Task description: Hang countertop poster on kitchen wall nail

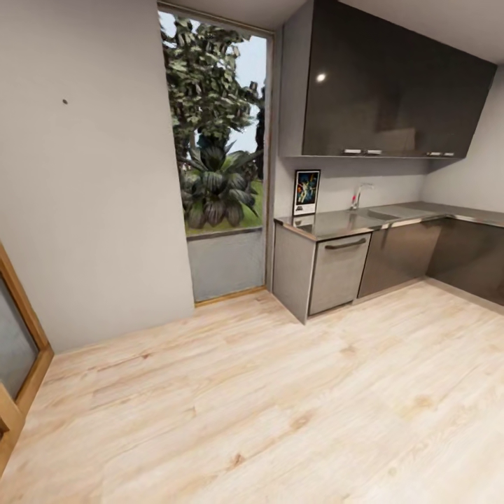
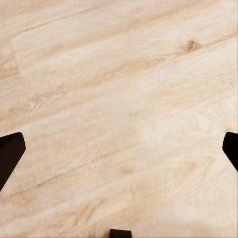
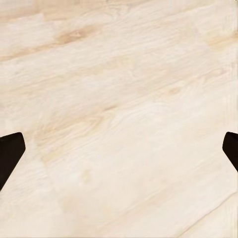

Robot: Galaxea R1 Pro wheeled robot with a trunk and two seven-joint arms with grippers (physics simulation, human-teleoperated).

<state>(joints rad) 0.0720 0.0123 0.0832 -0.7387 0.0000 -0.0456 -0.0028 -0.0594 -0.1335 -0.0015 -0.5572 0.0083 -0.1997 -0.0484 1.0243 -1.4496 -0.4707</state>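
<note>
The robot is in the approach step: nothing is held yet and the kitchen is well apart from it across the wooden floor [image 1: 280, 406].

Going left to right in the head view, a small dark spot on the grey wall [image 1: 65, 101] is probably a wall nail, but it is too small to be sure. Next comes the tall window [image 1: 217, 140] with plants outside. Right of it, the poster [image 1: 306, 192] stands upright on the left end of the kitchen countertop [image 1: 336, 222], leaning against the back wall. Further right on the same surface is the tap [image 1: 359, 194].

I judge that the next move calls for driving the base toward this surface until the poster is within reach of an arm.

The wrist views give what the head view does not: the left gripper [image 2: 119, 153] and the right gripper [image 3: 119, 153] both hang over bare floor, with the jaws wide apart and nothing between them.
</note>
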